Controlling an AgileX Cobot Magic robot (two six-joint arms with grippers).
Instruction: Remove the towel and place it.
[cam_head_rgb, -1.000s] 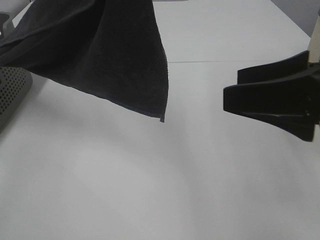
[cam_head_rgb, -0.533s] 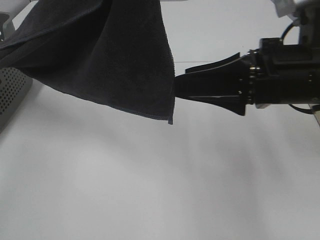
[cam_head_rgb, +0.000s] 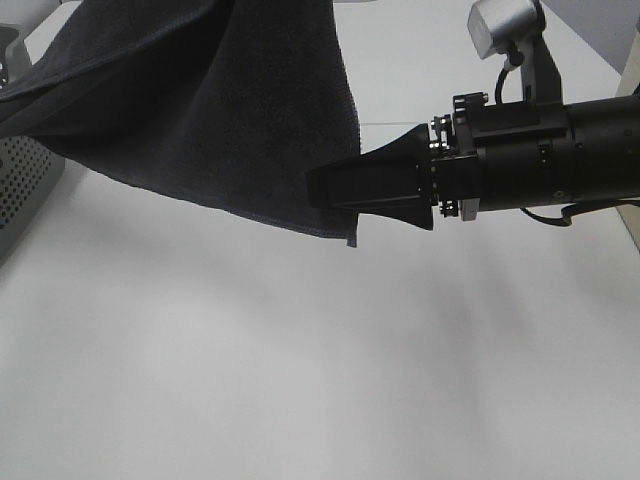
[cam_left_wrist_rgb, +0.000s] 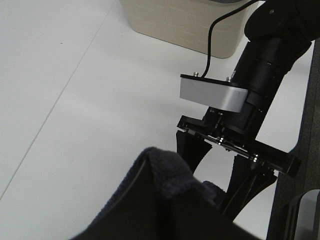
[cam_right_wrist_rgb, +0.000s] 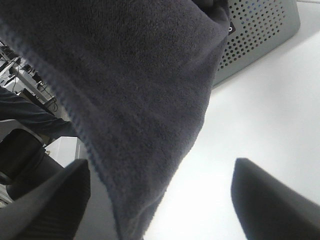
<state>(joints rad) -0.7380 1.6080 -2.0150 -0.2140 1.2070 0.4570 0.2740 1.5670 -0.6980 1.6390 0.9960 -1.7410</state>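
The dark navy towel (cam_head_rgb: 220, 110) hangs in the air from the top left, its lower corner dangling above the white table (cam_head_rgb: 300, 380). A bunched fold of the towel (cam_left_wrist_rgb: 160, 200) fills the near part of the left wrist view and hides my left gripper's fingers, which are shut on it. My right gripper (cam_head_rgb: 325, 190) reaches in from the right, open, at the towel's hanging side edge. In the right wrist view the hemmed towel edge (cam_right_wrist_rgb: 130, 100) hangs between the two spread fingers (cam_right_wrist_rgb: 50, 200). The right gripper (cam_left_wrist_rgb: 215, 175) also shows in the left wrist view, jaws apart beside the fold.
The grey perforated basket (cam_head_rgb: 22, 190) stands at the left table edge, partly under the towel, and the basket (cam_right_wrist_rgb: 255, 30) is also behind the towel in the right wrist view. A beige box (cam_left_wrist_rgb: 185, 20) with a black cable stands beyond the right arm.
My right arm has swept in from the right edge to the towel's hanging edge, jaws still open. The towel's lower corner has drifted slightly right and down.
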